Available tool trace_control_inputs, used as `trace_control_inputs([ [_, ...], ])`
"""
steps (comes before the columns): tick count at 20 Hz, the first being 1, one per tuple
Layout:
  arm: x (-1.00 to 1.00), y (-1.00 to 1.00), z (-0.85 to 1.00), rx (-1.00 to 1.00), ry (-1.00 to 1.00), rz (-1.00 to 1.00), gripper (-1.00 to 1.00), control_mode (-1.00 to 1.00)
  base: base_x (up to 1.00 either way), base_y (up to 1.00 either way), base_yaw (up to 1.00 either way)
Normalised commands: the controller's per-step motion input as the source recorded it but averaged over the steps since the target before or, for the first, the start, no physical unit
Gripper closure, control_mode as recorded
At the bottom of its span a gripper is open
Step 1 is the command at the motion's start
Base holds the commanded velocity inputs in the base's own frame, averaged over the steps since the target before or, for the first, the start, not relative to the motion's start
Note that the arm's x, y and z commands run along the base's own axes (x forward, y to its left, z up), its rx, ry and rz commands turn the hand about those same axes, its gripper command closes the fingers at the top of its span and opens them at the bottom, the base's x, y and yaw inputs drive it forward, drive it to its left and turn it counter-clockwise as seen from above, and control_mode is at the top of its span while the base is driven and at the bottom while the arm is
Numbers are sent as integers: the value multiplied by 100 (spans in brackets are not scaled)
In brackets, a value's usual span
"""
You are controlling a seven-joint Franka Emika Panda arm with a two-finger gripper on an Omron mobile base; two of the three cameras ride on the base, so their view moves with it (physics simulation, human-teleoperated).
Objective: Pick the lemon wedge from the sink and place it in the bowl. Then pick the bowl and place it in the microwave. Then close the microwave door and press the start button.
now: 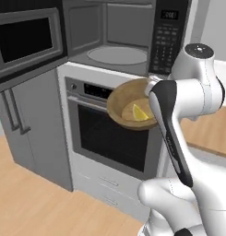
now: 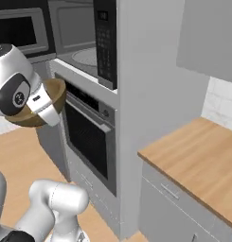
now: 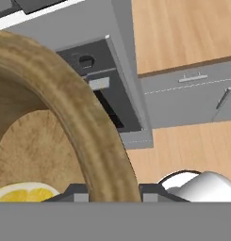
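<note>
Two-finger gripper [image 3: 112, 190] pinching rim of wide brown wooden bowl [image 1: 128, 105], yellow lemon wedge [image 1: 140, 113] inside, below open black-and-steel microwave [image 1: 119, 37]. Risk: tilting, spilling wedge; clipping cavity's front edge.

We see the brown wooden bowl [image 1: 128, 108] held aloft, tilted, before the oven and below the open microwave [image 1: 128, 37]. The yellow lemon wedge [image 1: 139, 113] lies inside it.

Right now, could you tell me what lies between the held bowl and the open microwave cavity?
Nothing: in the left base view the wooden bowl, carrying the lemon wedge, hangs before the oven, with only open air up to the microwave cavity.
</note>
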Motion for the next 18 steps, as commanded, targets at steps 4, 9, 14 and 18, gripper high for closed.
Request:
trace_control_inputs([
  [4,0,0,0,0,0,0,100,100,3,90,-43],
  [9,0,0,0,0,0,0,100,100,18,65,-58],
  [14,0,0,0,0,0,0,100,100,2,64,-64],
  [18,0,0,0,0,0,0,100,100,-7,77,-61],
])
